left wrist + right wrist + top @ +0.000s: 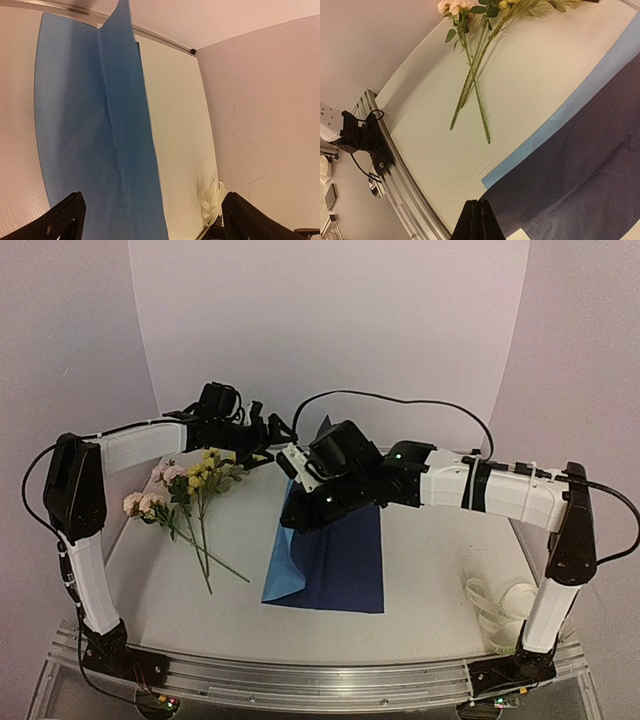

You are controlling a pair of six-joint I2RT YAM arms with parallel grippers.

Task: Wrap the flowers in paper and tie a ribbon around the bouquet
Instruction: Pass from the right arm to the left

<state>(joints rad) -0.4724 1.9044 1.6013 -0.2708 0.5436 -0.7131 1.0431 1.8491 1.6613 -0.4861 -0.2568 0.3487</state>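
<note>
Flowers [190, 502] lie left of the blue paper [335, 560] on the desk [420, 620], stems pointing to the near edge. Left gripper [268, 435], wide open and empty, hovers by the paper. Right gripper [478, 220] is closed tight over the paper; any hold unclear.

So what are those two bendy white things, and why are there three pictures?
They are two robot arms bolted to a table. One picture looks down from above and behind them; the other two come from a camera on each wrist. On the table lie the flowers, a blue sheet of paper with one corner raised, and a curled white ribbon. The left gripper has its jaws wide open and holds nothing. The right gripper has its jaws shut by the paper's edge; whether it pinches the paper I cannot tell.
</note>
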